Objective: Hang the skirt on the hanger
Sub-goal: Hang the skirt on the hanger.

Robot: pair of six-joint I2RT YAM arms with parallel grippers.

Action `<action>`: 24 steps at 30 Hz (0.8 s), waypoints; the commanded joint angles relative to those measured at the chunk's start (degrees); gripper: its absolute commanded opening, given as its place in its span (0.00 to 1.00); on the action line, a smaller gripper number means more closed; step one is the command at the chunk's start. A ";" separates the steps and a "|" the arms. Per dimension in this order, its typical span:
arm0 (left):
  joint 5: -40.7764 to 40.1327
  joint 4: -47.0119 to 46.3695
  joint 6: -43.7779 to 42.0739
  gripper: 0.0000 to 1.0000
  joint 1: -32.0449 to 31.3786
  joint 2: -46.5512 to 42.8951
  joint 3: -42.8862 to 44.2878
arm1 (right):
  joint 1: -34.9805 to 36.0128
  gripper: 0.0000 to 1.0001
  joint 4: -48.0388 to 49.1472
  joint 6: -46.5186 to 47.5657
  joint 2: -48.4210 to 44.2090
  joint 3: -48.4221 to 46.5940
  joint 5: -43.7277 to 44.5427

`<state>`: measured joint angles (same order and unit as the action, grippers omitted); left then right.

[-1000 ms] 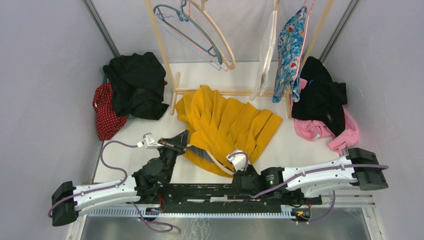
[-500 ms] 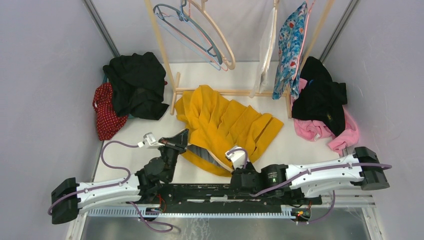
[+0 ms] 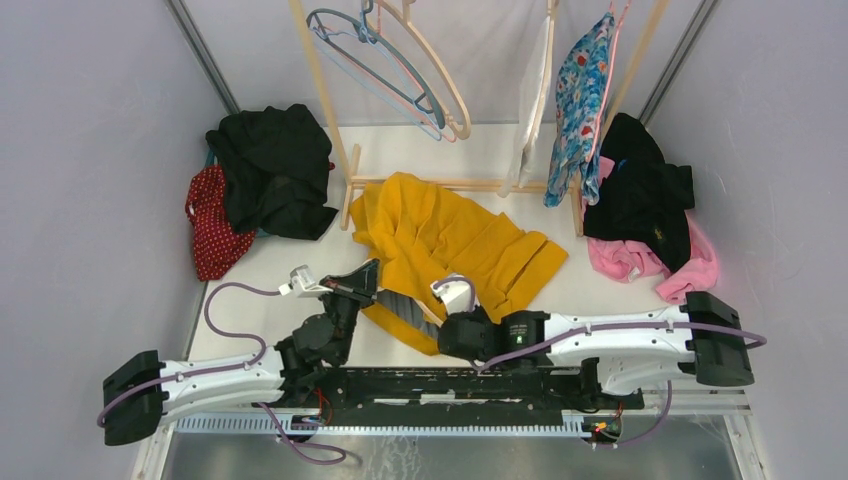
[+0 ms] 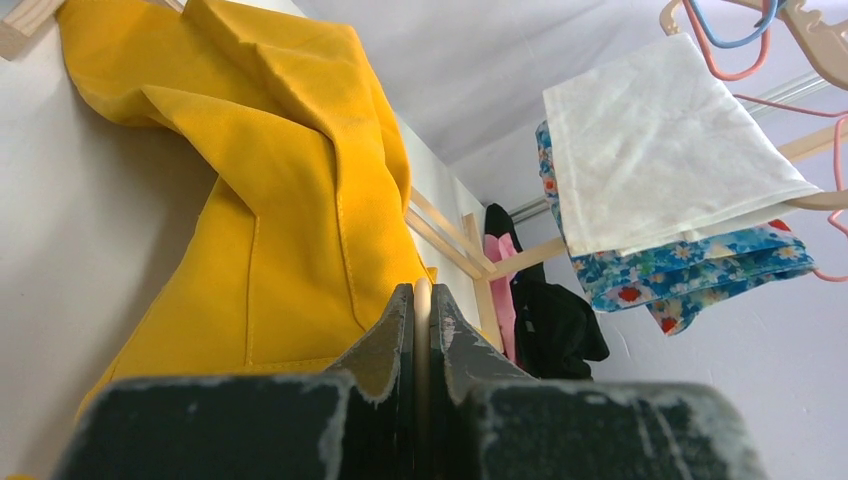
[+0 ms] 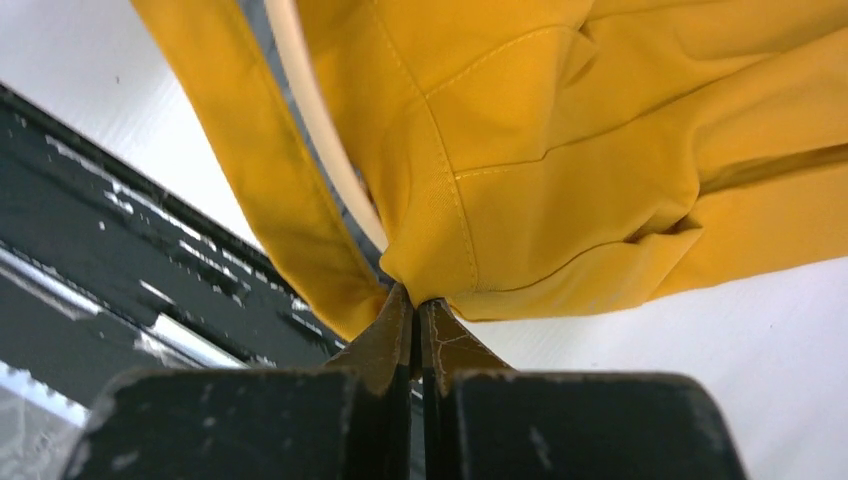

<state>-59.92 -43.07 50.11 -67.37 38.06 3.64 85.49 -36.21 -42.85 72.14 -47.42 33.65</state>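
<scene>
A: Left fingers [image 4: 385, 340]?
B: Pinched tight on a thin cream bar, the hanger [image 4: 422, 300]. The bar runs straight up between the tips.
A: Right fingers [image 5: 390, 340]?
B: Clamped narrow on a seam of the yellow skirt [image 5: 560, 150], cloth bunched just past the tips. The hanger's curved bar sits inside the fabric, up and left of that pinch.
A: Skirt overall?
B: Rumpled on the white desk [image 3: 600, 290], spreading away beyond both sets of fingers. Its near edge spans from one pair to the other.
</scene>
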 commanded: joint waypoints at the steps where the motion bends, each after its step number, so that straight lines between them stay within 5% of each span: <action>1: -0.84 -2.16 3.26 0.03 0.05 -2.36 -0.24 | -4.36 0.01 7.07 5.49 2.19 -5.90 -1.67; 16: 1.19 10.39 9.33 0.03 -1.08 -5.32 -0.35 | -9.66 0.01 15.05 16.39 14.84 -19.87 -5.95; 24: 2.22 18.00 11.75 0.03 -1.18 -7.59 0.12 | -12.72 0.01 31.40 22.11 14.46 -10.43 -16.29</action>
<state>-59.92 -28.29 56.82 -67.55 31.35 3.09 74.15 -20.64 -24.47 87.66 -61.08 22.09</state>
